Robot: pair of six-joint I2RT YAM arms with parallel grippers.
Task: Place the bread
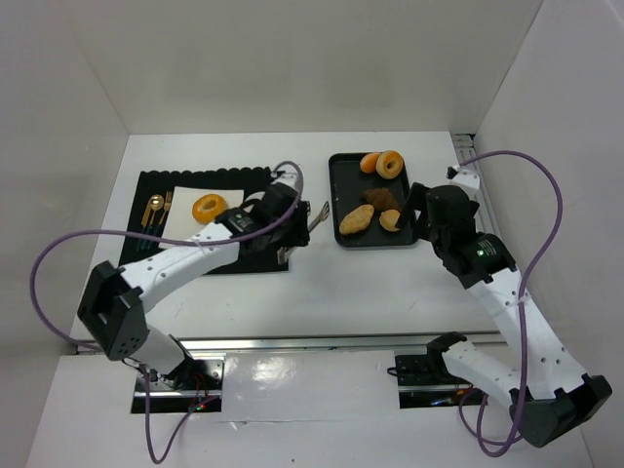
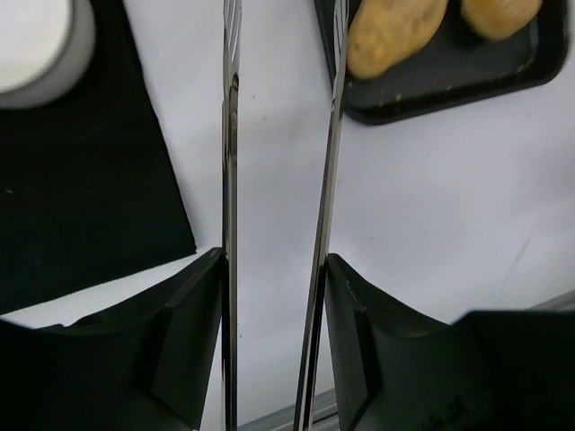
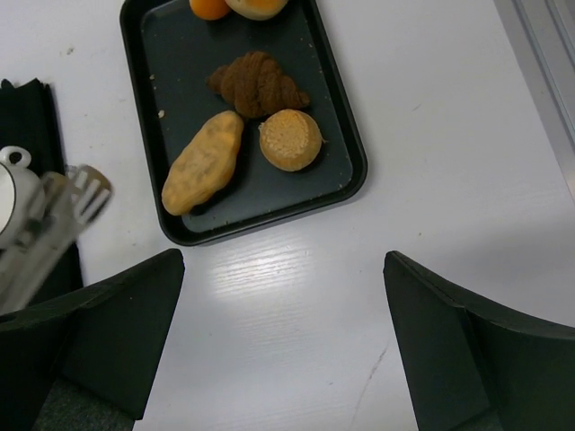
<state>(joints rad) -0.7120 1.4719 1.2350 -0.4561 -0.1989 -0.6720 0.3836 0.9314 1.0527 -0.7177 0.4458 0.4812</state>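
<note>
The bread, a golden-orange ring donut [image 1: 209, 207], lies flat on a white napkin [image 1: 182, 216] on the black placemat [image 1: 156, 183]. My left gripper [image 1: 285, 226] hovers right of it, over the mat's right edge, and is shut on metal tongs [image 1: 315, 220]. In the left wrist view the fingers [image 2: 189, 314] press the two tong arms [image 2: 231, 135], which stand apart with nothing between them. My right gripper [image 1: 419, 209] is open and empty beside the tray's right edge; its wrist view shows bare table between the jaws [image 3: 283, 269].
A black tray [image 1: 338, 172] holds a smaller orange ring, a small orange piece without a hole, a brown croissant [image 3: 258, 83], an oval tan bun [image 3: 203, 162] and a round bun [image 3: 290, 139]. A white cup [image 2: 36, 45] stands on the mat. Gold cutlery [image 1: 153, 210] lies left of the napkin.
</note>
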